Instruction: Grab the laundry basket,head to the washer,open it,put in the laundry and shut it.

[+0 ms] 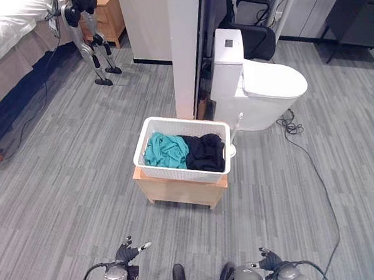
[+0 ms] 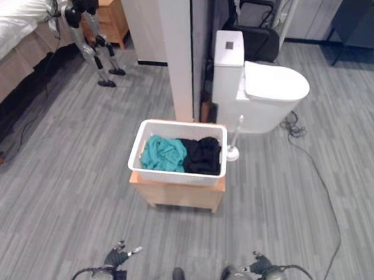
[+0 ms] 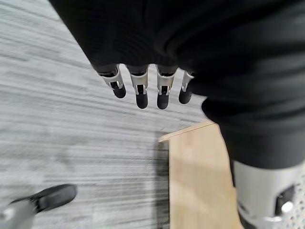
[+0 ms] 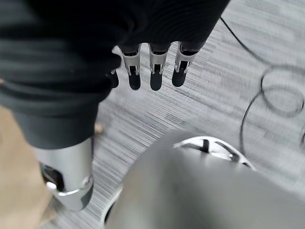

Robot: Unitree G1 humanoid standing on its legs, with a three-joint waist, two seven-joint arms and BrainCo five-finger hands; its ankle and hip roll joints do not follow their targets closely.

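A white laundry basket (image 1: 176,172) sits on a low wooden stand (image 1: 180,189) in the middle of the floor. A teal garment (image 1: 165,150) fills the basket's left half and a black garment (image 1: 205,153) its right half. My left hand (image 1: 127,253) hangs low at the bottom left, well short of the basket. In the left wrist view its fingers (image 3: 141,93) hang straight, with nothing in them, above the floor by the stand's corner (image 3: 195,181). My right hand (image 1: 268,260) hangs at the bottom right, and its fingers (image 4: 156,71) are also straight and hold nothing.
A white toilet (image 1: 266,89) stands behind the basket to the right, with a toilet brush (image 1: 232,144) by the basket's far right corner. A white wall end (image 1: 185,52) rises just behind the basket. A bed (image 1: 6,36), a wooden nightstand (image 1: 108,18) and another robot's legs (image 1: 98,57) are at the far left.
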